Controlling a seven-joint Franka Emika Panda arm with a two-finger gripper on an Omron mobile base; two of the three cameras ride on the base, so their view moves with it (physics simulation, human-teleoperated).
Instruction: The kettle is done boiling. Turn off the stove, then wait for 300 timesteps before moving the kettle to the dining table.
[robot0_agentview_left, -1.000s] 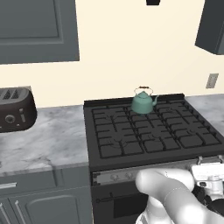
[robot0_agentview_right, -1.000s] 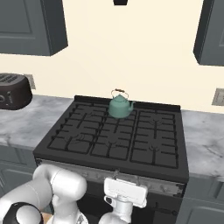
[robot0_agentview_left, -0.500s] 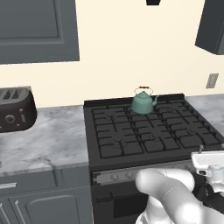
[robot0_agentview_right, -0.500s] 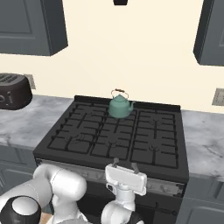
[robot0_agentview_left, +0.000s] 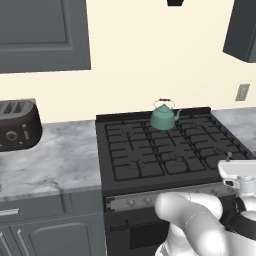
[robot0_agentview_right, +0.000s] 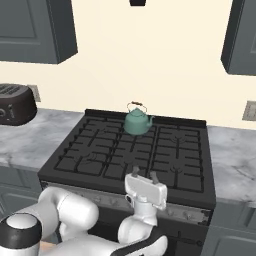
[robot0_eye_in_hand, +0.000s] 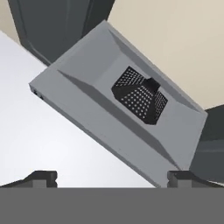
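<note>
On the stove's (robot0_agentview_left: 170, 155) rear black cast-iron grate, the round teal kettle (robot0_agentview_left: 162, 118) stands upright, curved spout pointing right; jaws spread wide, empty.

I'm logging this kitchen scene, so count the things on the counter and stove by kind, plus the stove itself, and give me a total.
Kettle: 1
Stove: 1
Toaster: 1
Total: 3
</note>
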